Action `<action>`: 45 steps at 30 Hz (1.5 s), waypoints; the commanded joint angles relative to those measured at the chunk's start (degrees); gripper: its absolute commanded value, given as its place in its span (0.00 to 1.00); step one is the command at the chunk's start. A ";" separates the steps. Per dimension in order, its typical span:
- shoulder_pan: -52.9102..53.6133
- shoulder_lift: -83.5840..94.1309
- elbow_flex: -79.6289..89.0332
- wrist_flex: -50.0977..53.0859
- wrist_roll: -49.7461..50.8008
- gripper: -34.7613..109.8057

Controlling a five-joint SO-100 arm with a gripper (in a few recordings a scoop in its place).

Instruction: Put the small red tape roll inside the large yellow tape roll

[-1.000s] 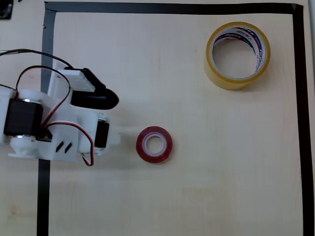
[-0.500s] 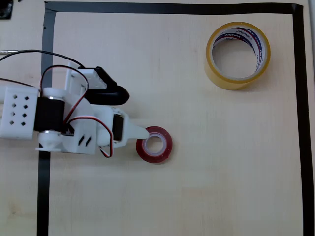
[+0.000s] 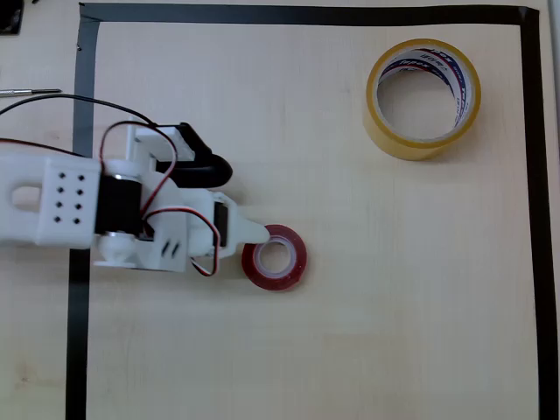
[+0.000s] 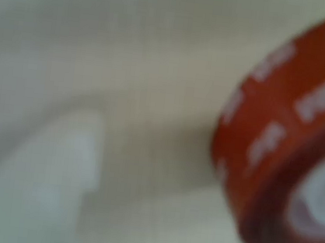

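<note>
My tool [image 3: 255,233] sits at the small red tape roll [image 3: 275,257], flat on the table [image 3: 350,332]; whether it's open, I can't tell. Light, stiff, glossy ring: I'd pinch its wall.

The table [image 3: 350,332] looks like pale wood-grain laminate, smooth and matt, edged with a frame of flat black tape [image 3: 306,13] with a dull sheen. The small red tape roll [image 3: 280,260] is glossy plastic film around a white inner core; in the blurred wrist view its red side [image 4: 287,112] carries pale printed marks (too soft to read). The large yellow tape roll [image 3: 423,98] is translucent, shiny yellow film on a white core printed in red and blue. The claw [image 3: 229,203] is matt white plastic with a smooth black wrist camera.
</note>
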 commanded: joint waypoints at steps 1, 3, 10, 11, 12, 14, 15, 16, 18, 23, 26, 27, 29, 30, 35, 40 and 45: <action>1.85 -2.72 -9.32 2.64 -1.41 0.40; 2.46 -4.92 -11.78 3.78 -1.41 0.40; 2.99 -6.24 -13.01 3.87 -1.41 0.39; 2.99 -6.33 -13.10 4.13 -1.41 0.36; 2.99 -6.59 -13.36 4.39 -1.49 0.34; 2.99 -7.21 -13.89 5.10 -1.49 0.24; 3.16 -7.29 -14.06 5.36 -1.32 0.24; 3.34 -7.29 -14.06 5.54 -1.23 0.24; 3.87 -7.12 -14.06 5.62 -1.23 0.24; 3.69 -2.99 -14.85 7.12 -1.67 0.24; 1.49 -0.09 -24.08 13.80 -2.37 0.24; 0.44 -0.62 -29.71 16.88 -2.46 0.24; -2.20 -3.25 -42.54 23.03 -2.46 0.24; -3.60 -4.75 -48.25 25.05 -2.46 0.24; -9.93 -19.34 -80.16 37.18 -2.37 0.24; -14.24 -34.63 -107.40 46.14 -3.34 0.24; -16.88 -37.00 -110.21 45.79 -8.35 0.24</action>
